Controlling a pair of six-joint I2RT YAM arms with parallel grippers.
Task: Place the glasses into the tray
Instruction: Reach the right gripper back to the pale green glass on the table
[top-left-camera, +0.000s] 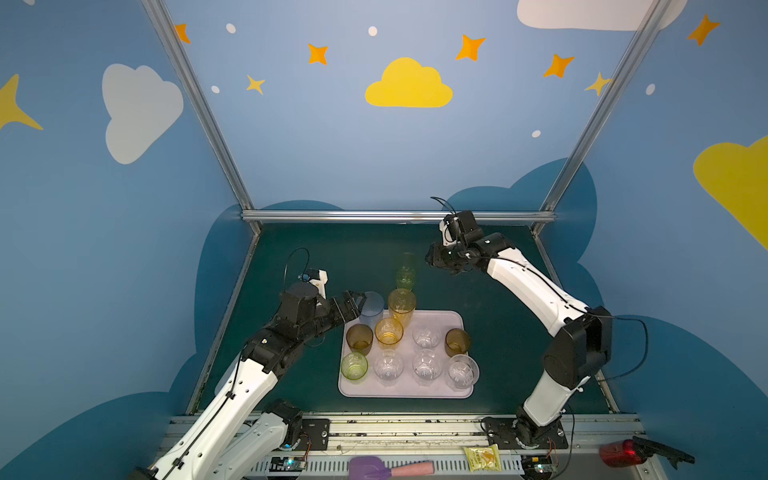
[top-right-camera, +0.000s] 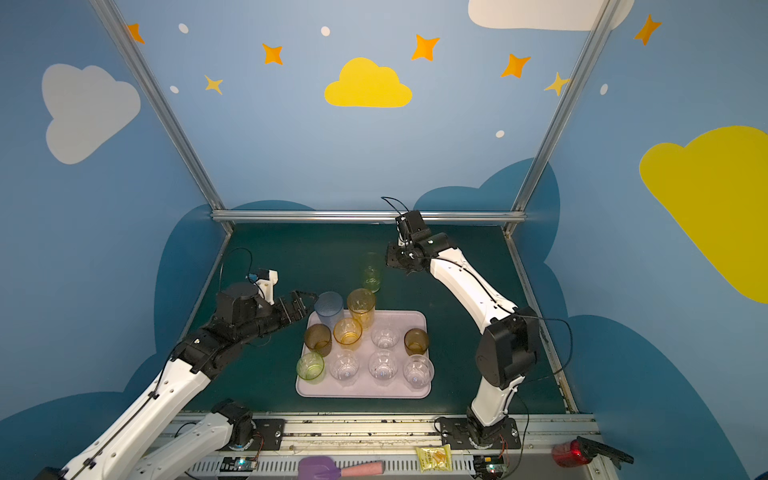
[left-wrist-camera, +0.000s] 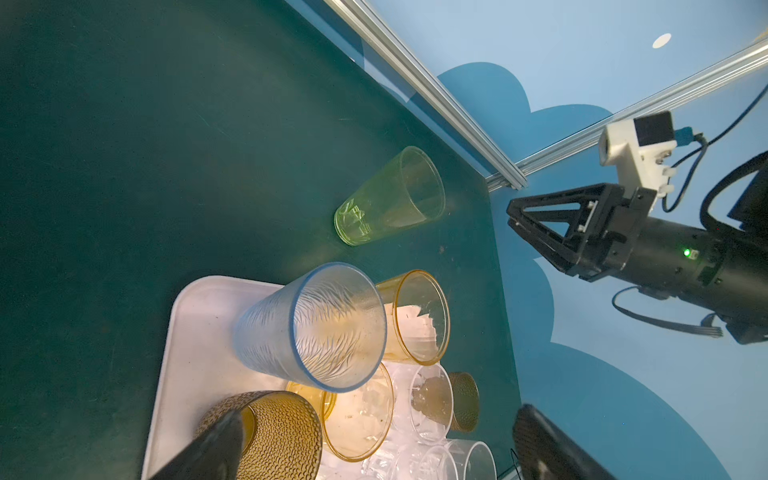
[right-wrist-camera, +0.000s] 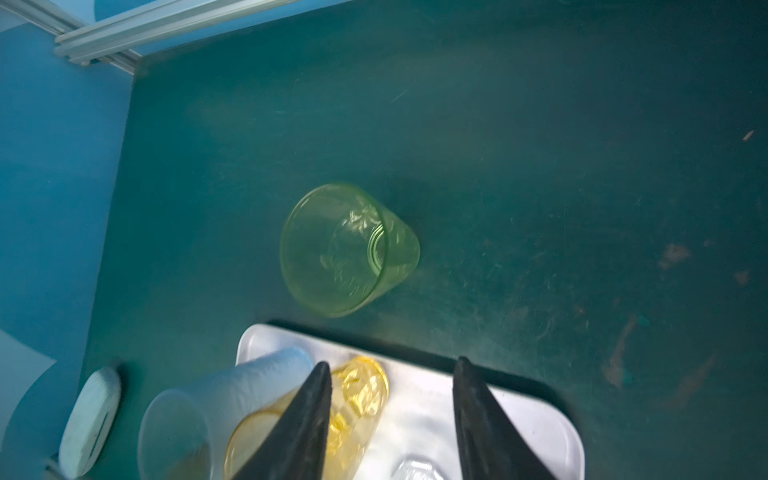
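Upright tall green glass stands beyond the tray, just left of the nearer right gripper; jaws part-open, holding nothing

Ten glasses upright on pale pink tray — tall green glass stands beyond far rim

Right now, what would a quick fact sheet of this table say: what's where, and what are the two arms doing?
Tray: pale pink, on the dark green table
In tray: ten tumblers, upright
Outside tray: tall green tumbler, upright on the table behind it
Left end effector: open, empty, beside the tall blue tumbler at the tray's far left corner
Right end effector: open, empty, raised near the green tumbler
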